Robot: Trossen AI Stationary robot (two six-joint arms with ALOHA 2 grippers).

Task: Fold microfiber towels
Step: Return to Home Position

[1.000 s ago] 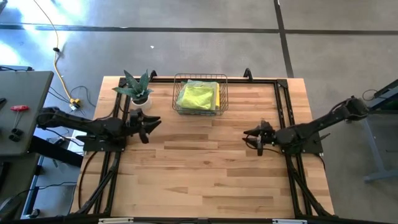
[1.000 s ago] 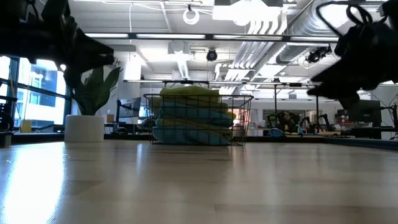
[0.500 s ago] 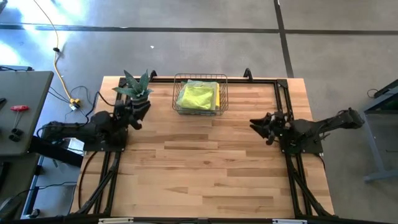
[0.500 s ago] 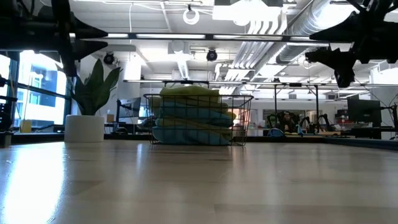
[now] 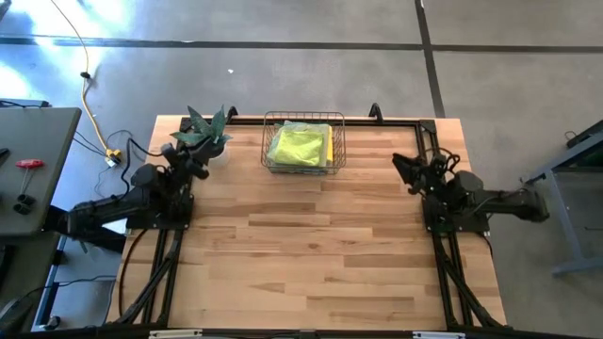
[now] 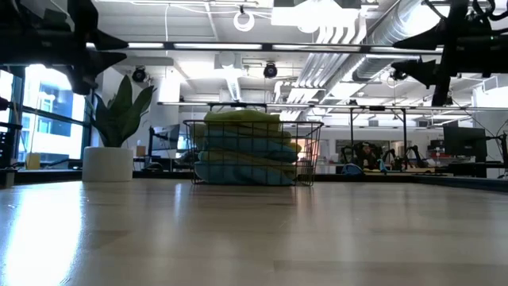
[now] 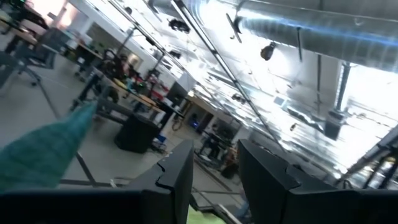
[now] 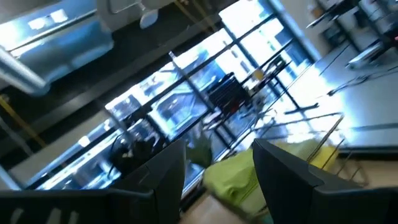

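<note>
The stack of folded microfiber towels (image 5: 300, 146), lime green on top with light blue showing lower down, sits in the black wire basket (image 5: 303, 114) at 12 o'clock on the wooden table (image 5: 311, 245). Both arms have just pulled back off mid-table. The left gripper (image 5: 191, 157) is at 10 o'clock and the right gripper (image 5: 407, 168) at 2 o'clock, both with fingers parted and empty. Folding looks done, they're just parking.
</note>
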